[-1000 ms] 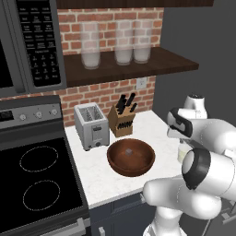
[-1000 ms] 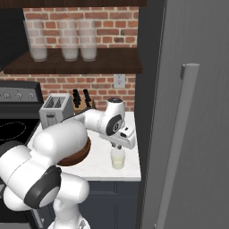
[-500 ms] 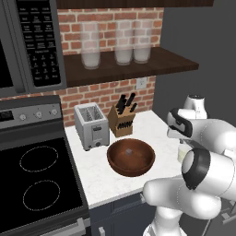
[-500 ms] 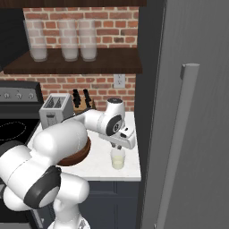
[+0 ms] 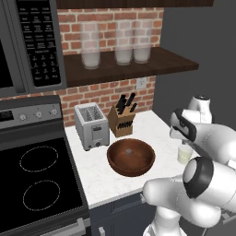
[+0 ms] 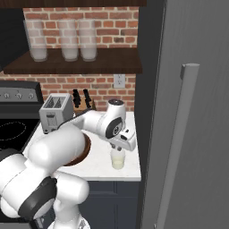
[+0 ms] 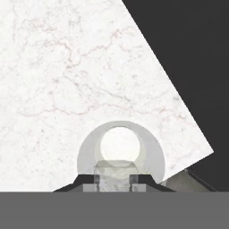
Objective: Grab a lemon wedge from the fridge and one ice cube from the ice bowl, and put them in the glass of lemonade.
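A: How much room is there around the glass of lemonade (image 6: 118, 159)?
B: Little. It stands upright near the counter (image 5: 99, 177) front right corner, close to the closed fridge (image 6: 188, 134); the ice bowl (image 5: 131, 157) sits left of it with bare marble between.

A: And the claw (image 7: 115, 182)?
B: Directly above the glass mouth, clenched on the ice cube (image 7: 114, 175), pointing straight down.

A: Any change from a second ago?
B: Arm has shifted slightly; glass looks unmoved. Another pale cube lies in the bowl's middle.
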Motion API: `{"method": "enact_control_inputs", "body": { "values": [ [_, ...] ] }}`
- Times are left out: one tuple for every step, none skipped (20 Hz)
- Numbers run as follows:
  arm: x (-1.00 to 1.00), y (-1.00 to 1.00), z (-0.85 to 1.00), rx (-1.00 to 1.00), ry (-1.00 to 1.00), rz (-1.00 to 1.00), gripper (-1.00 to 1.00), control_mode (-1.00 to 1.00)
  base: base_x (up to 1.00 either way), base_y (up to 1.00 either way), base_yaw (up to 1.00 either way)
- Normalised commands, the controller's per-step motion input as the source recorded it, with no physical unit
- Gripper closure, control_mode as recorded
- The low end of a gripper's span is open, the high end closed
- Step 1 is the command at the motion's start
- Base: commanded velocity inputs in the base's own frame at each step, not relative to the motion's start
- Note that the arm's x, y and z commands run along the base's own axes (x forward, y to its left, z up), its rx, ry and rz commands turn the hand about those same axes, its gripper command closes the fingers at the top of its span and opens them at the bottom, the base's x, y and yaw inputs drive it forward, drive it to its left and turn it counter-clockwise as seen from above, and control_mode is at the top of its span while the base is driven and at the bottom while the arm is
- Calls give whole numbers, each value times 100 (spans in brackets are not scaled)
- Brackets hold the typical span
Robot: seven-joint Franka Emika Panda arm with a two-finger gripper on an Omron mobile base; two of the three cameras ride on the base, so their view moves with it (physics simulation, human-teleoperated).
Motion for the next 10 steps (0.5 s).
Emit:
{"method": "enact_control_inputs", "body": {
  "values": [
    [-4,-2,15,5,-5,0,100,-100,0,0,0],
    [0,-1,16,5,-1,0,100,-100,0,0,0],
    [0,0,16,3,0,0,100,-100,0,0,0],
    [0,0,26,1,0,0,100,-100,0,0,0],
    [0,0,28,0,0,0,100,-100,0,0,0],
    [0,0,36,0,0,0,100,-100,0,0,0],
    [0,0,37,0,4,0,100,-100,0,0,0],
    [2,0,32,0,3,0,100,-100,0,0,0],
    [0,0,20,0,1,0,100,-100,0,0,0],
    [0,0,0,0,0,0,100,-100,0,0,0]
  ]
}}
